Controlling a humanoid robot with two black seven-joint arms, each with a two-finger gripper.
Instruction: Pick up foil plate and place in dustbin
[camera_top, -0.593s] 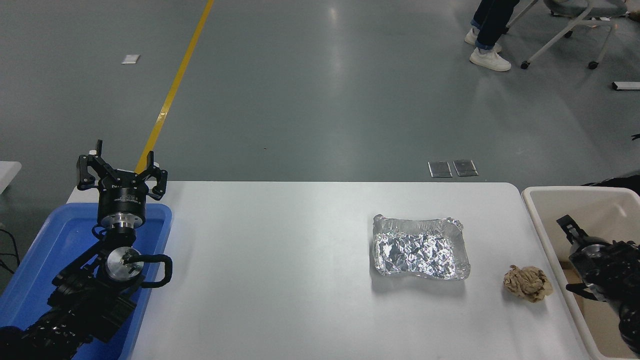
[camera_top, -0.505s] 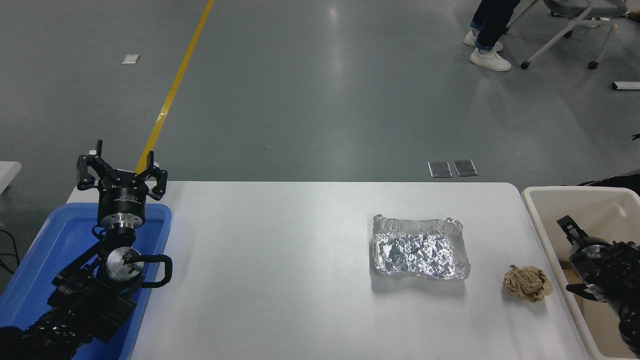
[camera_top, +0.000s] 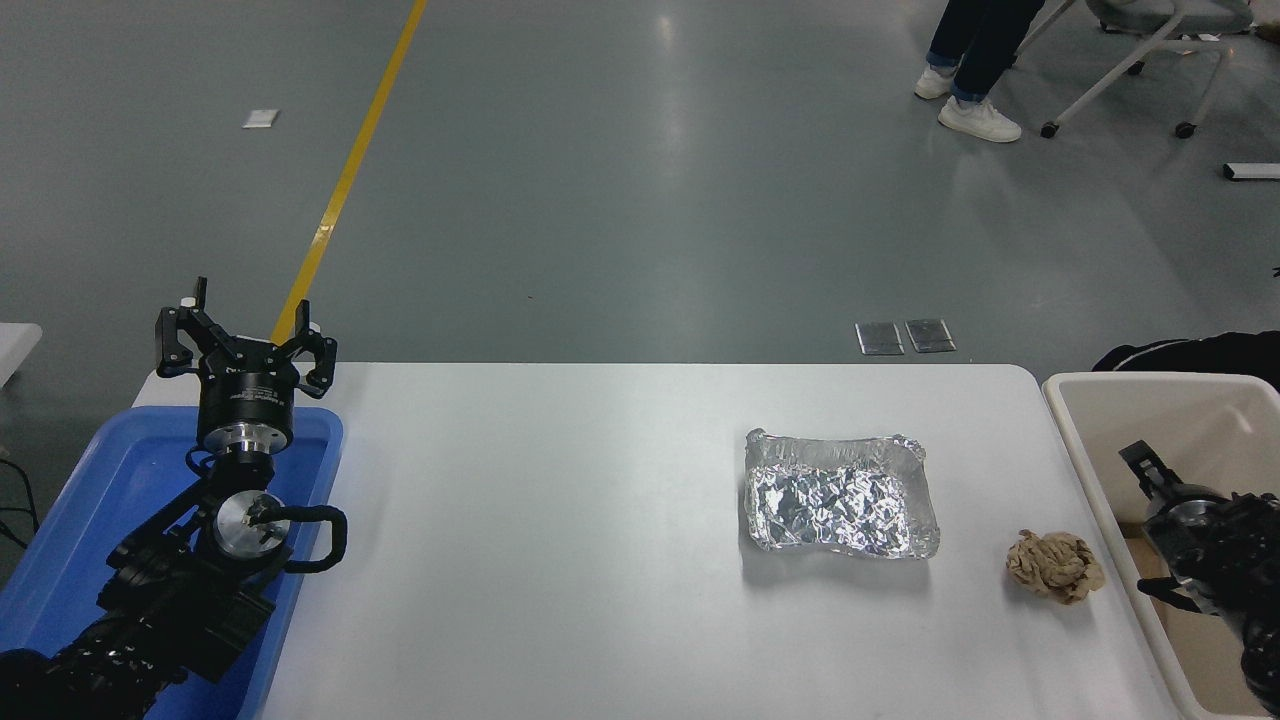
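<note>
The white table (camera_top: 560, 540) has rounded far corners and a plain top. The foil plate (camera_top: 842, 496) sits flat on it, open side up, right of the middle. 1 crumpled paper ball (camera_top: 1055, 566) lies right of the plate and a little nearer, apart from it, close to the table's right edge. Far left of the plate, a blue tray (camera_top: 70, 520) covers the table's left end. The stretch between tray and plate is bare white.

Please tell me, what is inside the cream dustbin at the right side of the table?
The right hand and its black arm hang over the dustbin. Its near floor looks brownish. No rubbish shows there, but the arm and the picture edge hide much of the inside.
</note>
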